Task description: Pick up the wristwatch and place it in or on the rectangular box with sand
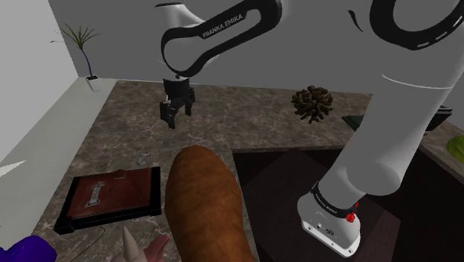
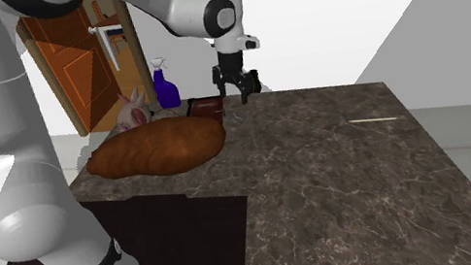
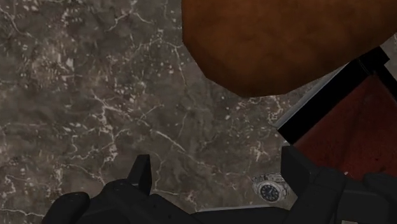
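1. Step in hand, as a judgement: the approach to the wristwatch (image 1: 143,157), with no grasp made yet.
2. Hanging above the dark marbled desk (image 1: 245,126): the tool (image 1: 181,116), spread wide and empty, nothing between its fingers (image 3: 141,175).
3. Lying flat on the desk, lower than the tool and off toward the shoulder view's lower left: the wristwatch, near one corner of the rectangular box (image 1: 126,195) with its black rim and reddish-brown fill, apparently not touching it.
4. Looking along the tool: the wristwatch off-centre, close by the finger on the box's side and not midway between the two.
5. Too small to tell which way the strap runs, so no call on the long axis against the fingers' line.
6. Likely needed next: a small shift toward the box to centre the wristwatch, then a straight descent.
7. Worth watching: the box rim just beside the landing spot of that finger. Also the big brown loaf-shaped lump (image 1: 202,205) beside the box, though well apart from the wristwatch.
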`<state>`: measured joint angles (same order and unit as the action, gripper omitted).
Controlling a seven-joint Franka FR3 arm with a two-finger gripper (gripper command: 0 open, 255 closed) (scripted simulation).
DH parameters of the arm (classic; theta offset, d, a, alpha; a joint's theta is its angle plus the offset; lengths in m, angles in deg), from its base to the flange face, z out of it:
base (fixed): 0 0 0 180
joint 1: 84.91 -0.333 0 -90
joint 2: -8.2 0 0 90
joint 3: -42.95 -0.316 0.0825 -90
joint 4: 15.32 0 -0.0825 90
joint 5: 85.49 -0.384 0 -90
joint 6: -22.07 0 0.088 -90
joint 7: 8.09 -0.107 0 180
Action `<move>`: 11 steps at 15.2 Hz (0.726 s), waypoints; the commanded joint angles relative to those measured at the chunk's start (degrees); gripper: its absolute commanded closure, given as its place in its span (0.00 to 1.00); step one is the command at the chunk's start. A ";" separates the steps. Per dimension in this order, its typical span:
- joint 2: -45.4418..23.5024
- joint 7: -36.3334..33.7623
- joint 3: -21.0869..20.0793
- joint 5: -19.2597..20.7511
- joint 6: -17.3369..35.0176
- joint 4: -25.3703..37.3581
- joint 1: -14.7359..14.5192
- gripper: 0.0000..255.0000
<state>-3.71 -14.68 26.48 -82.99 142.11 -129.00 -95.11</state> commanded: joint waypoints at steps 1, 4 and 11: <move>-4.20 -1.46 -0.39 1.81 0.53 3.00 -1.41 0.00; -10.88 -3.10 -0.44 4.45 0.32 8.81 -3.69 0.00; -26.97 -5.18 0.39 9.41 -2.52 25.39 -9.89 0.00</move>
<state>-28.02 -19.70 26.68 -74.29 140.26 -106.57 -104.03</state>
